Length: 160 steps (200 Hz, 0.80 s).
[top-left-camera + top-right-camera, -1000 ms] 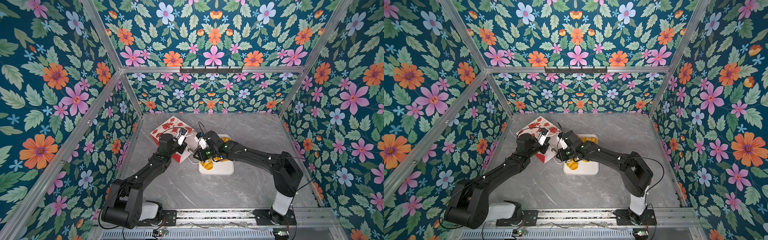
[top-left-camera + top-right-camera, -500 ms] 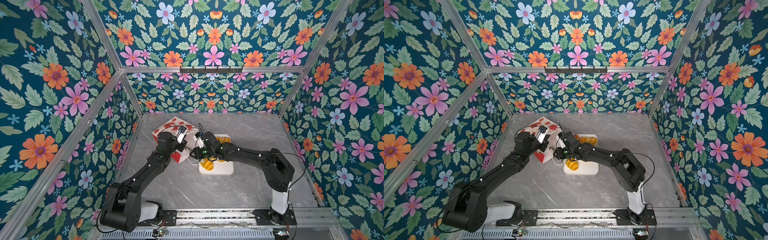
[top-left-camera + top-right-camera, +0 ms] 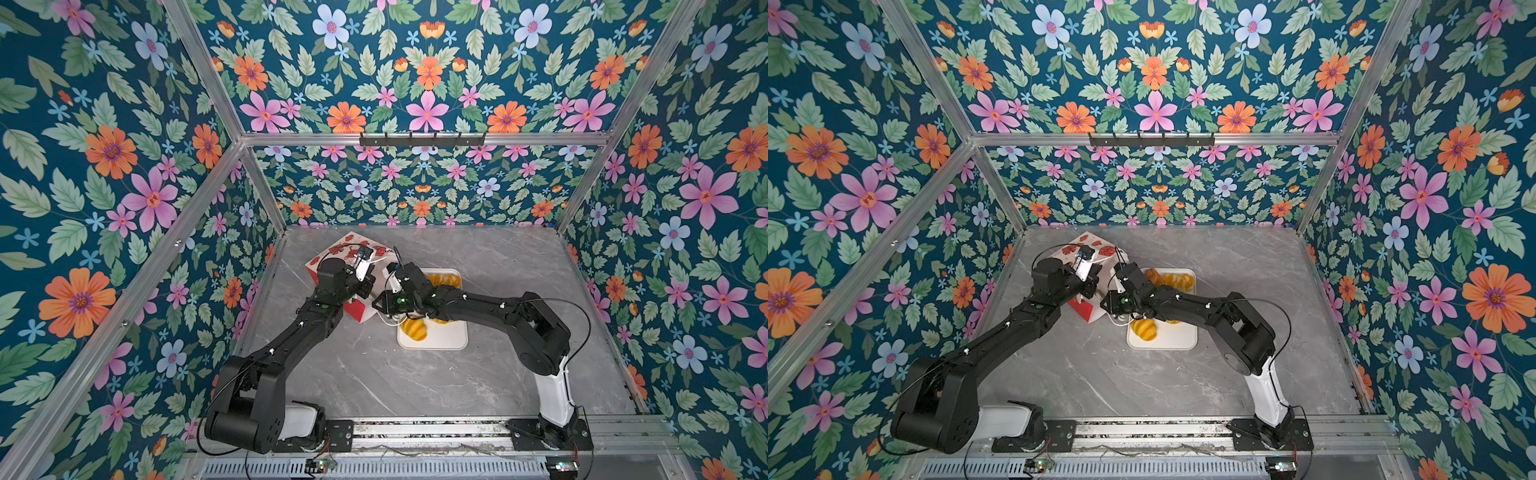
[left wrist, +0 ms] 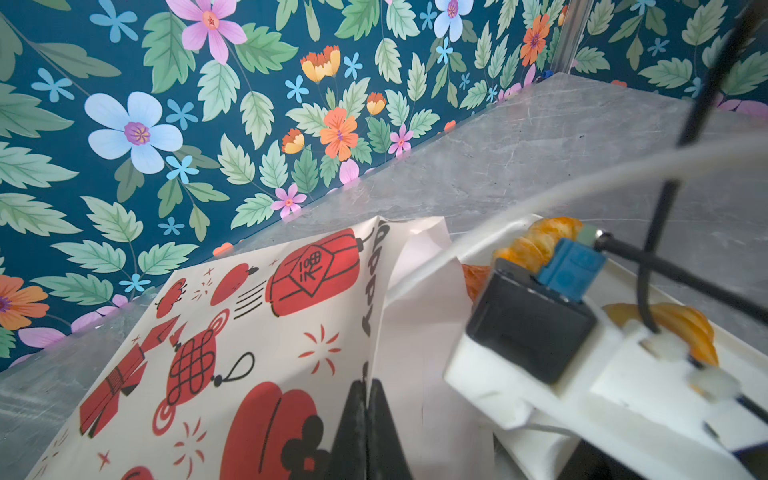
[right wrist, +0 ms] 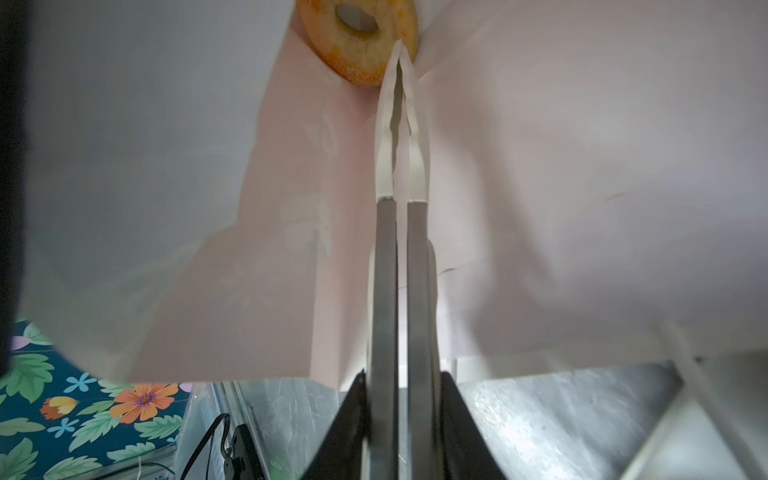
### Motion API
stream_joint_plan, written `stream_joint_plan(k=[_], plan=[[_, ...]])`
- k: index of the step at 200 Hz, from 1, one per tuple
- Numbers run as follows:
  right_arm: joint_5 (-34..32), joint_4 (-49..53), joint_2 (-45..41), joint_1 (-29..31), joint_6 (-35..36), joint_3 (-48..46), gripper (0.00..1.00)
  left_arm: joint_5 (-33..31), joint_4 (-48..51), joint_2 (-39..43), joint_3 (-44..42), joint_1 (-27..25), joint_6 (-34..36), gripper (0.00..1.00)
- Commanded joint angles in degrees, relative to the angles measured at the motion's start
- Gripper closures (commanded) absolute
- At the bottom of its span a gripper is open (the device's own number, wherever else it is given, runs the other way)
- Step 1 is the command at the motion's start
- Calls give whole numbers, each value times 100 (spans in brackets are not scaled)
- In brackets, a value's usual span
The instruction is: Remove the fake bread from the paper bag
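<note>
The paper bag (image 3: 332,254) (image 3: 1088,245) lies tipped at the back left of the table, its mouth towards the tray. My left gripper (image 4: 368,386) (image 3: 365,286) is shut on the bag's upper rim (image 4: 374,291). My right gripper (image 5: 399,382) (image 3: 380,301) is shut on long metal tongs (image 5: 386,270) that reach inside the white lining. Their white tips are together against the rim of a ring doughnut (image 5: 353,54) deep in the bag; a grip on it cannot be made out. Other fake bread lies on the tray: a croissant (image 3: 413,330) (image 3: 1144,329) and ridged pieces (image 3: 446,280) (image 4: 536,241).
A flat white tray (image 3: 453,337) (image 3: 1179,340) sits just right of the bag, partly under my right arm. The right wrist camera housing (image 4: 528,324) hangs close to the bag's mouth. Floral walls stand close behind and to the left of the bag.
My right gripper has slid leftward, taking the tongs further into the bag's mouth. The left gripper has kept its hold on the rim and hardly moved.
</note>
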<state>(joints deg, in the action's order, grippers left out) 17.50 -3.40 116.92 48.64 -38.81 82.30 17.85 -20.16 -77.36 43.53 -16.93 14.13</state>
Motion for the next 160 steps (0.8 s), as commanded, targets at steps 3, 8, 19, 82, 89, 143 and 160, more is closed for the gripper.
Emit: stream_joint_plan(k=[3, 8, 19, 82, 89, 143, 160], plan=[[-53, -372, -5, 40, -52, -2, 74, -26, -271, -35, 59, -3, -164, 100], [-42, -357, 9, 47, -55, 17, 74, -2, -277, -42, 67, -3, -164, 100], [-2, -342, 62, 62, -79, 76, 74, 64, -286, -54, 88, -3, -172, 100], [65, -152, 505, 57, -50, 687, 74, 217, -250, -2, 146, -74, -147, 100], [61, -146, 547, 57, -56, 734, 74, 233, -243, 4, 153, -82, -136, 100], [9, -71, 792, 18, -71, 1002, 71, 270, -181, 89, 152, -117, -121, 100], [56, -86, 877, -17, -132, 1053, 69, 297, -166, 105, 158, -122, -117, 100]])
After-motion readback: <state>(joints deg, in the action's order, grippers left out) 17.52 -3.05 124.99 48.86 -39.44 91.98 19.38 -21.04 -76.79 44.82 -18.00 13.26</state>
